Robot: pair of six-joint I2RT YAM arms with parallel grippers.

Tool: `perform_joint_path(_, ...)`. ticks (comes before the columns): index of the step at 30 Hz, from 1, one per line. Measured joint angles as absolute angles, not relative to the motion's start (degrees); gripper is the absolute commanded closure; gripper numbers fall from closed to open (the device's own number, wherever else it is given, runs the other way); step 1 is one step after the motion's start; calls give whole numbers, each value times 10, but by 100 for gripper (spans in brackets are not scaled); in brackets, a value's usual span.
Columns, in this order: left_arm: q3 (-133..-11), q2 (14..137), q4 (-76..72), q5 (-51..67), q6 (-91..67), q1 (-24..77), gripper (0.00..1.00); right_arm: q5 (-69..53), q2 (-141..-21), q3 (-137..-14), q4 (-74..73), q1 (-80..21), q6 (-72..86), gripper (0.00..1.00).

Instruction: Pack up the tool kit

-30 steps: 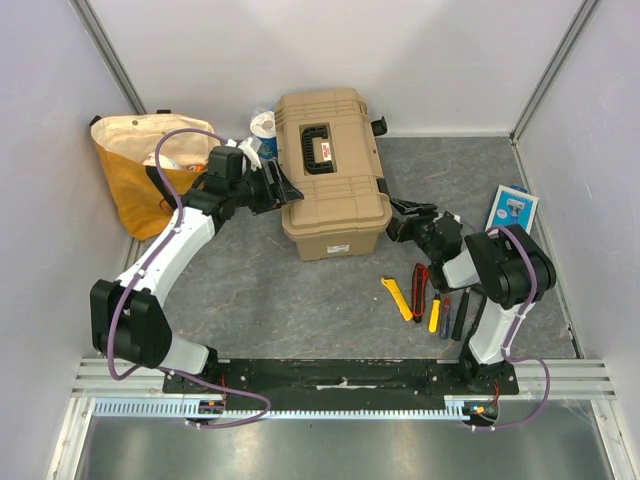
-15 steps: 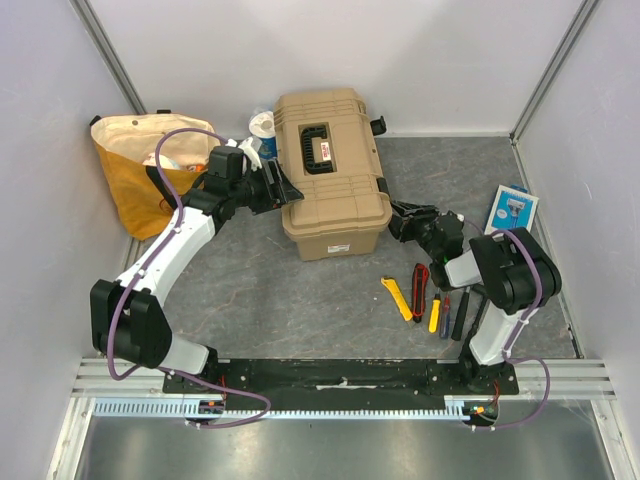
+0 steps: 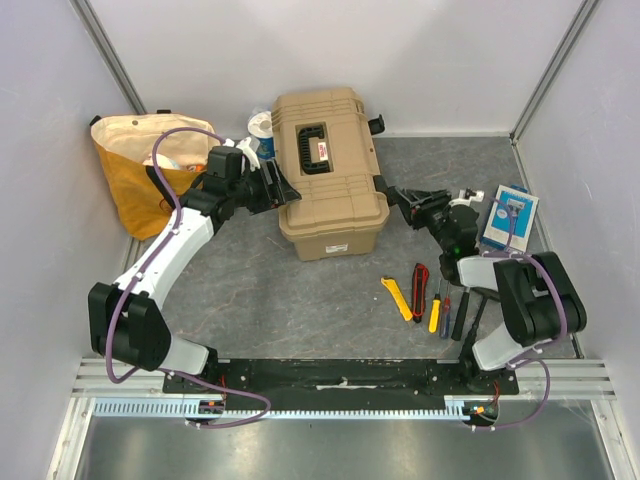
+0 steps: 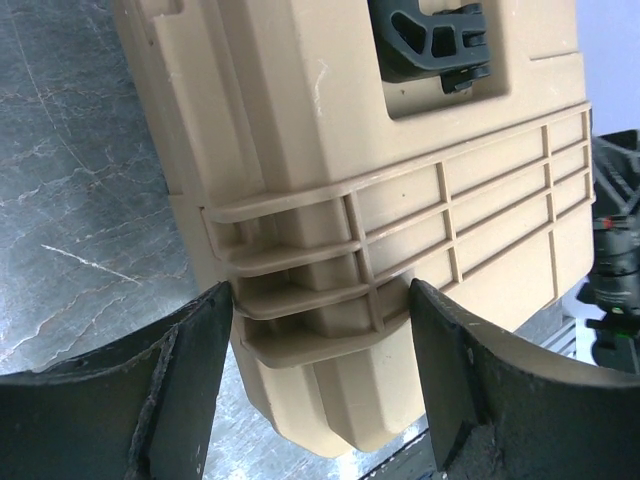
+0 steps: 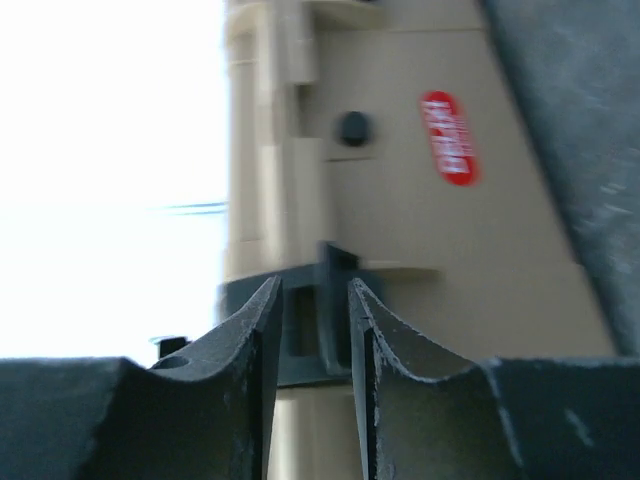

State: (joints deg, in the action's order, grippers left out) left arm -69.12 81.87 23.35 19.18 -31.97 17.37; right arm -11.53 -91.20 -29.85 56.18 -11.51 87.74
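On the grey table (image 3: 300,290), toward the back wall, we are finding the tan toolbox (image 3: 330,190) lying closed, its black handle (image 3: 314,144) facing up. Left of it, a yellow bag (image 3: 135,190) is leaning in the corner. Our left gripper (image 3: 283,188) is holding the box's left side. Its fingers (image 4: 190,370) are standing wide apart, gripping the side ribs between them. Our right gripper (image 3: 400,197) is reaching to the box's right side, its fingers nearly together with a black latch (image 5: 330,262) sitting in the gap; we cannot tell whether they are pinching it. A blue-white packet (image 3: 505,218) is lying just beside the right arm. Near the front right, well apart from the box, a yellow cutter (image 3: 397,298), a red cutter (image 3: 420,277) and several screwdrivers (image 3: 436,313) are lying loose on the table.
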Motion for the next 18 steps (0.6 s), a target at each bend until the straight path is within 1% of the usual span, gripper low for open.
perform_joint_path(2, -691, 817, 234, 187, -318, 174, 24, -111, -887, -308, 561, -113, 861, 53)
perform_joint_path(4, -692, 816, 236, 183, -317, 175, 24, -114, -868, -314, 536, -115, 834, 34)
perform_joint_path(5, -692, 816, 237, 180, -316, 175, 24, -118, -861, -319, 527, -115, 820, 28)
perform_joint_path(7, -693, 816, 237, 178, -316, 176, 24, -123, -845, -328, 506, -116, 795, 18)
perform_joint_path(10, -693, 815, 238, 175, -315, 178, 24, -131, -825, -340, 472, -119, 755, 10)
perform_joint_path(14, -694, 815, 239, 171, -315, 178, 24, -140, -804, -364, 404, -124, 691, 2)
perform_joint_path(18, -697, 815, 243, 165, -314, 180, 24, -136, -779, -412, 278, -137, 597, 2)
